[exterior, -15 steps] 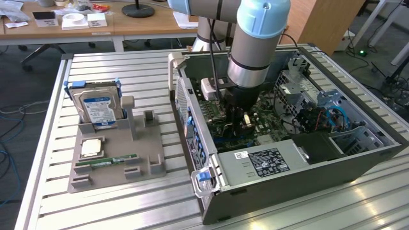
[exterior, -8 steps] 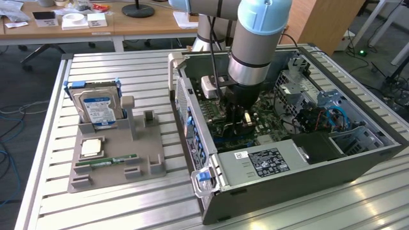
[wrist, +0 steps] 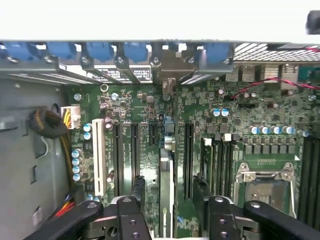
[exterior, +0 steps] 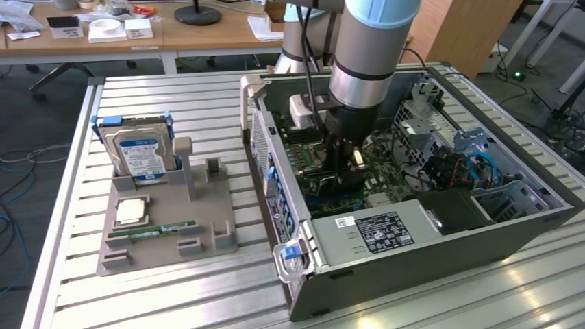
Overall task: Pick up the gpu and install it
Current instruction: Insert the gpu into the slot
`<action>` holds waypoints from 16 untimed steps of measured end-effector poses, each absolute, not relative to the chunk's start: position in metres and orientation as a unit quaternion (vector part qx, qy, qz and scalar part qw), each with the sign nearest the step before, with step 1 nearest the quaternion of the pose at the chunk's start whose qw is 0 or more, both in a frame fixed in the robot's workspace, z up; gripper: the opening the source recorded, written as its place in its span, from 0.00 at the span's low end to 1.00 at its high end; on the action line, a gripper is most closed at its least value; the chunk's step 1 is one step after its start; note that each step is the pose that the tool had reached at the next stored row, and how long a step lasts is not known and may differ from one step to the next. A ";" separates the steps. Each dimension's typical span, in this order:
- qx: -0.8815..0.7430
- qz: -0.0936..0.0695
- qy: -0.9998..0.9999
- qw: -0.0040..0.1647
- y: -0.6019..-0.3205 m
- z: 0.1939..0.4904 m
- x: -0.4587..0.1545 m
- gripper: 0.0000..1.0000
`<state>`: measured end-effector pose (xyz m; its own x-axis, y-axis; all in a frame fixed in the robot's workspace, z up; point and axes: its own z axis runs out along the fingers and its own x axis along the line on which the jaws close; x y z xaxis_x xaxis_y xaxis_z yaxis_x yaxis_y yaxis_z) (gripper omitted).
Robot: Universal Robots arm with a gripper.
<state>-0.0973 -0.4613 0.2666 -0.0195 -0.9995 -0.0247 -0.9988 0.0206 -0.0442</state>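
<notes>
We've got a slatted metal worktop (exterior: pixel 183 96) with wooden office desks (exterior: pixel 183 34) behind it. Toward the worktop's edge on the exterior view's left sits a grey holder (exterior: pixel 155 247), with a hard drive (exterior: pixel 142 154) standing upright in it and a RAM stick (exterior: pixel 151 231) lying flat. Toward the right edge is the open computer case (exterior: pixel 412 267), with the arm (exterior: pixel 366 62) reaching down inside.

From outside, the arm hides whatever is under it. Up close, the gripper (wrist: pixel 169 181) is spread wide, and its fingers (wrist: pixel 137 187) are clear of the gpu (wrist: pixel 166 165) on both sides. The gpu stands edge-on on the motherboard (wrist: pixel 240 110). Its lower end is cut off, so we can't tell how well it's seated.
</notes>
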 end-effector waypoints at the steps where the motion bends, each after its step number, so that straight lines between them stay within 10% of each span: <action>1: -0.700 -0.007 0.714 0.024 -0.461 0.269 -0.097 0.51; 16: -0.700 -0.007 0.714 0.024 -0.461 0.319 -0.097 0.51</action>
